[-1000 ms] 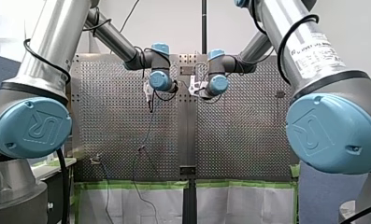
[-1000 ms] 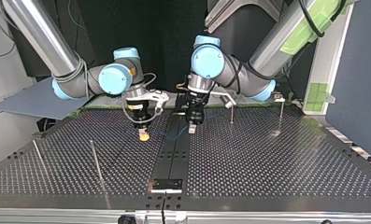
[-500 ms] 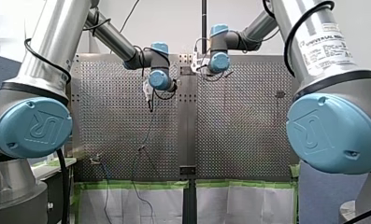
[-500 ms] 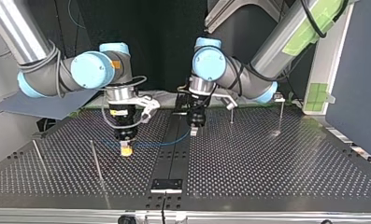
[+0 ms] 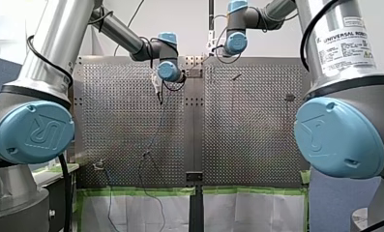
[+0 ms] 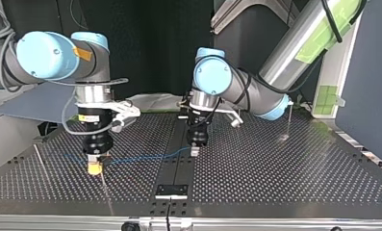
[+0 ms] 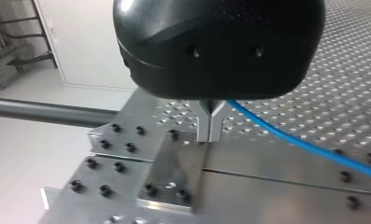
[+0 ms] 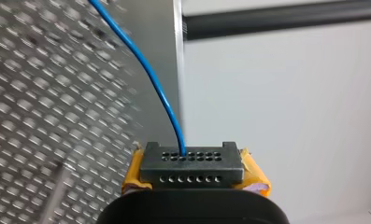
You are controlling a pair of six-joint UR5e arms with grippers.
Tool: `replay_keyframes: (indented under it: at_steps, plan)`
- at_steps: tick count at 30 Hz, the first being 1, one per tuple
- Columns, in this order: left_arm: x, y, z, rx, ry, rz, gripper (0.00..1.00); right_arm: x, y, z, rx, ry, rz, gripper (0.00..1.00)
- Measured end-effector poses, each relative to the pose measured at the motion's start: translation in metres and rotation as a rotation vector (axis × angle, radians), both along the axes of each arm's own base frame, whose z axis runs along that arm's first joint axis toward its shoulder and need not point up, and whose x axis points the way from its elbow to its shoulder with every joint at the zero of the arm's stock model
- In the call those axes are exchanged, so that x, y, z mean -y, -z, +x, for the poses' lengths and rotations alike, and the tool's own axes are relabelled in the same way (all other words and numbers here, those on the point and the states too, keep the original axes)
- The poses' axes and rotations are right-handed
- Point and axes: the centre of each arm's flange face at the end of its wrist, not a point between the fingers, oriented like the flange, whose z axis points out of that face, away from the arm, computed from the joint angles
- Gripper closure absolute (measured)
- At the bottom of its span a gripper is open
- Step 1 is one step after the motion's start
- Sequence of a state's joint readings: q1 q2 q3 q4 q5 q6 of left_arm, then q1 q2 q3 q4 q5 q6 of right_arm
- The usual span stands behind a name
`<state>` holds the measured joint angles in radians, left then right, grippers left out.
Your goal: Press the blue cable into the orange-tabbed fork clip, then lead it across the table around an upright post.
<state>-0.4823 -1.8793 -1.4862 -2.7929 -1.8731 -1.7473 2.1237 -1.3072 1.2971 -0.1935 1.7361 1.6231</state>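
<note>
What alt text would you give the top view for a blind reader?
A blue cable runs low over the perforated table between two robot grippers, each shut on it: my right gripper, with yellow pads, at the view's left, and my left gripper near the middle. A thin upright post stands close by my right gripper.

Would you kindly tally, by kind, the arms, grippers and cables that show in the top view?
Arms: 2 (my right arm, my left arm)
Grippers: 2 (my right gripper, my left gripper)
Cables: several (the blue cable, and grey and black ones)
Total: more than 5
</note>
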Motion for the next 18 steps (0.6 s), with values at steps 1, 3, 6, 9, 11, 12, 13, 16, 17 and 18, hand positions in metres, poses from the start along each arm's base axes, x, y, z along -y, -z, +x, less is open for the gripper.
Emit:
replay_keyframes:
  at_steps: [1,3,6,9,11,12,13,16,17,18]
  plan:
    - [0.0,-0.004,0.001,0.003,0.0,-0.002,1.0,0.0,-0.005,-0.005,0.005,0.006,-0.003,1.0]
    - [0.001,-0.01,0.003,0.008,0.004,-0.004,1.0,0.001,-0.016,-0.017,0.015,0.019,-0.011,1.0]
    - [0.002,-0.017,0.005,0.016,0.018,-0.01,1.0,0.002,-0.03,-0.034,0.022,0.033,-0.022,1.0]
    - [0.006,-0.025,0.007,0.027,0.036,-0.023,1.0,0.002,-0.046,-0.052,0.028,0.049,-0.034,1.0]
    - [0.01,-0.033,0.008,0.034,0.056,-0.037,1.0,0.004,-0.053,-0.065,0.029,0.067,-0.04,1.0]
    - [0.012,-0.035,0.008,0.036,0.066,-0.044,1.0,0.006,-0.055,-0.07,0.029,0.075,-0.041,1.0]
    - [0.015,-0.038,0.009,0.036,0.077,-0.051,1.0,0.008,-0.056,-0.074,0.029,0.083,-0.042,1.0]
    - [0.025,-0.04,0.011,0.024,0.113,-0.058,1.0,0.016,-0.057,-0.087,0.027,0.108,-0.042,1.0]
    - [0.03,-0.038,0.012,0.016,0.128,-0.056,1.0,0.019,-0.057,-0.092,0.026,0.119,-0.041,1.0]
    - [0.033,-0.037,0.013,0.008,0.137,-0.052,1.0,0.022,-0.056,-0.095,0.025,0.125,-0.04,1.0]
